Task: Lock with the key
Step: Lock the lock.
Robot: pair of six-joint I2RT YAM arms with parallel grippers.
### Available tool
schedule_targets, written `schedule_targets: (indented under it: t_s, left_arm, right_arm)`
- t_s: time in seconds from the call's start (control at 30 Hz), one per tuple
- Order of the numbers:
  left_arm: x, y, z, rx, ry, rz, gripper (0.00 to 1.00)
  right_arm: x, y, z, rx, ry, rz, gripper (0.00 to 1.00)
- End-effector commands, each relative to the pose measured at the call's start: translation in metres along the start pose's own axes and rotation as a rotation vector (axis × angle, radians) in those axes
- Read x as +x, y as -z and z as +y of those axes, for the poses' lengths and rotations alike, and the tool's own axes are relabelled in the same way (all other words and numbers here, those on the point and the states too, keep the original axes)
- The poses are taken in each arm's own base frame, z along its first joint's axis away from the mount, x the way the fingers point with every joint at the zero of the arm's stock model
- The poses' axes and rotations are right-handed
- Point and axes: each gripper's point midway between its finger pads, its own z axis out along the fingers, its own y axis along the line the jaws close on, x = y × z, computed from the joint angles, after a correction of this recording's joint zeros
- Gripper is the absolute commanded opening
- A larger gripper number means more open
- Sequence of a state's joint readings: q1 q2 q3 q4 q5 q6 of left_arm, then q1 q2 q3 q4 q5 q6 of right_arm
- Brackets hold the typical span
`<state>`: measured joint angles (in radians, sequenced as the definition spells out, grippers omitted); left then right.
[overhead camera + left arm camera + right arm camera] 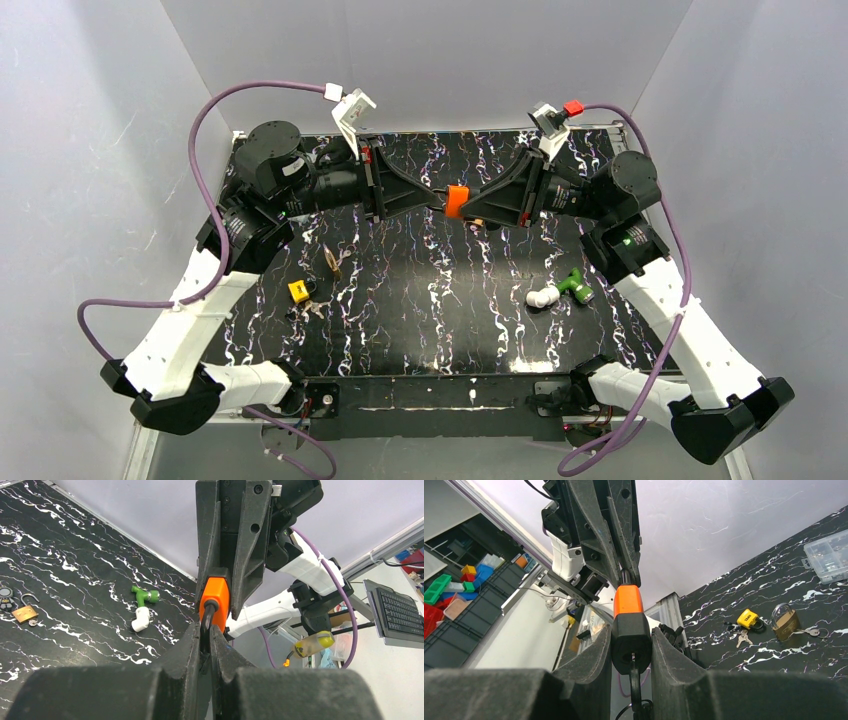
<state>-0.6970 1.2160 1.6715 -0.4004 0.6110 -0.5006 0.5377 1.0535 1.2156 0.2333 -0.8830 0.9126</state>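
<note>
Left wrist camera: the left gripper (205, 639) has its jaws almost together, pinching the dark shackle (208, 614) of an orange padlock (216, 591) at the centre of the frame.

The right wrist camera shows the right gripper (631, 640) clamped on the black lower section of the lock's body at lower centre. The orange section rises above it toward the other arm's fingers (623, 545), which come down from the top of the frame. A thin dark piece (634, 685) hangs from the lock's underside between the right gripper's pads; whether it is a key cannot be told.

Seen from overhead, the two grippers meet nose to nose at upper centre, and the padlock is held in the air between them above the black marbled table (430, 330).

On the left part of the table lie a yellow padlock (298, 291) and a brass padlock (330, 258). Loose keys (741, 639) lie beside them in the right wrist view. Toward the right of the overhead frame a green fitting (575, 285) rests just beside a white fitting (543, 296). A clear plastic box (829, 555) sits on the table at the right edge of the right wrist frame.
</note>
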Motion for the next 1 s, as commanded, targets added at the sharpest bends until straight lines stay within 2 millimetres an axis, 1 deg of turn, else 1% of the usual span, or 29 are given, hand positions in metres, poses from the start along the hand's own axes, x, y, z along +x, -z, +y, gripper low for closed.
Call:
schedule_targets:
  t_s: [0.0, 0.37, 0.73, 0.9, 0.97]
  left_arm:
    - [0.03, -0.028, -0.01, 0.096, 0.041, 0.126, 0.0]
    - [0.036, -0.036, -0.016, 0.114, 0.041, 0.145, 0.0]
    - [0.043, -0.043, -0.017, 0.119, 0.054, 0.164, 0.0]
    - [0.043, -0.041, -0.011, 0.08, 0.052, 0.153, 0.0]
    - [0.038, -0.036, 0.003, -0.024, 0.032, 0.13, 0.0]
  right_arm:
    - [-0.013, -0.01, 0.017, -0.048, 0.063, -0.035, 0.01]
    - [-0.012, -0.013, 0.015, -0.049, 0.06, -0.028, 0.01]
    - [-0.011, -0.017, 0.009, -0.039, 0.061, -0.021, 0.01]
    - [-0.009, -0.018, 0.003, -0.021, 0.056, -0.015, 0.01]
    - [-0.007, -0.018, -0.002, 0.005, 0.056, -0.012, 0.01]
